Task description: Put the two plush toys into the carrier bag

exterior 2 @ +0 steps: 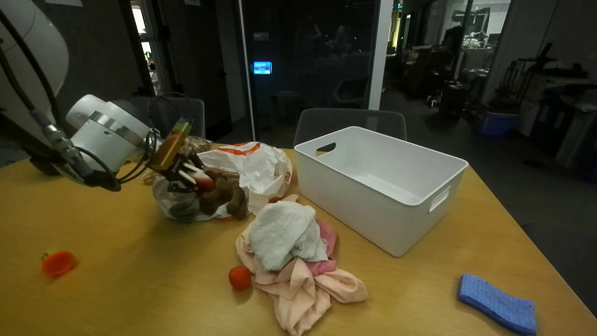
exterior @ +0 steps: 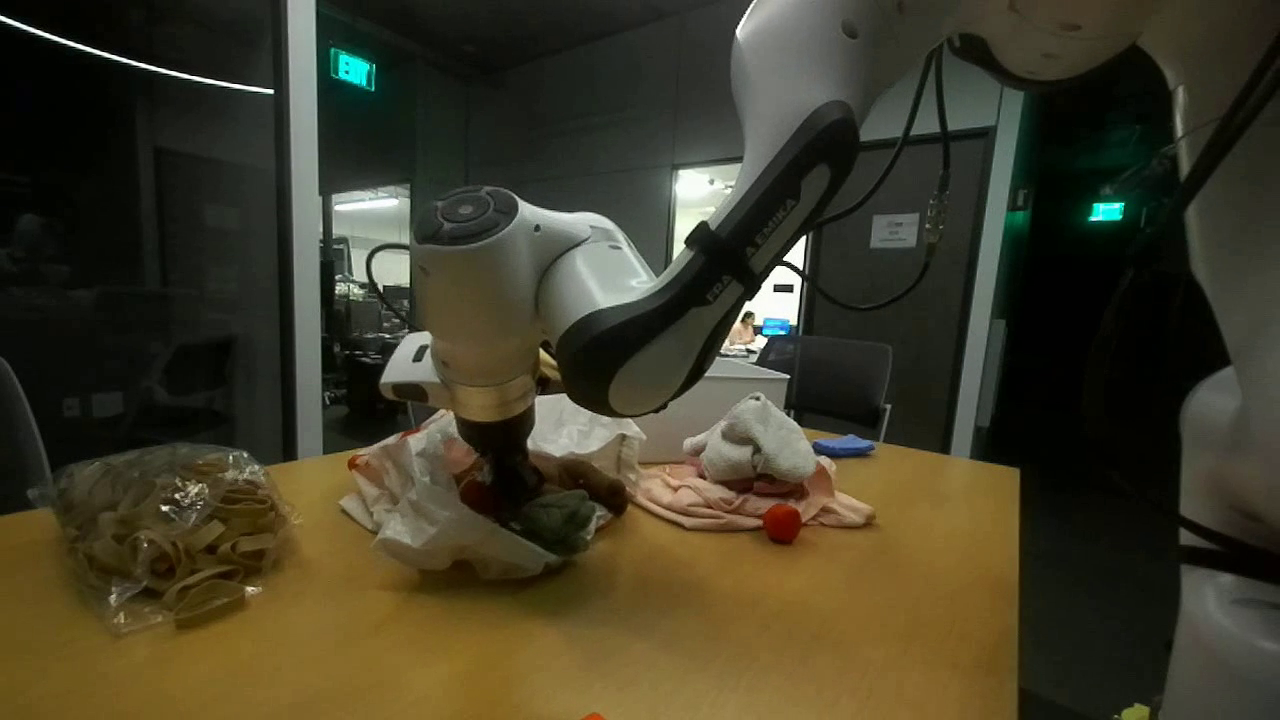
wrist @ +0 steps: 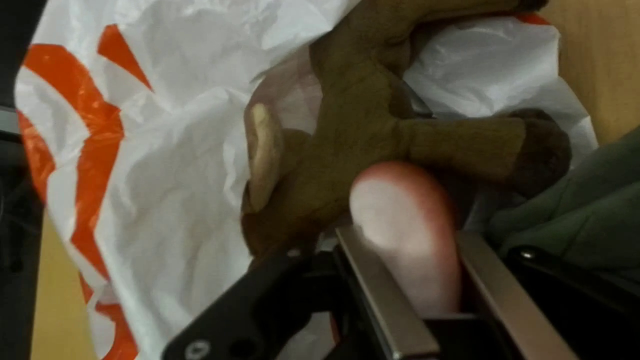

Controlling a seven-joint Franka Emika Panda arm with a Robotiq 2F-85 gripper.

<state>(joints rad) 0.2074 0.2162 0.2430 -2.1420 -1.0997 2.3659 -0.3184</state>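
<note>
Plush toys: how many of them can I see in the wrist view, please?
2: a brown plush animal lies on the plastic of the carrier bag, and a red plush toy is held in the gripper. Others may be hidden inside the carrier bag.

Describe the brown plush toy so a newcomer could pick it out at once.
Start at the crinkled white carrier bag with orange print on the table. The brown plush toy lies against its plastic, next to the red plush toy. What sets it apart from that rounded red neighbour is its brown body with long, dark-tipped limbs.
</note>
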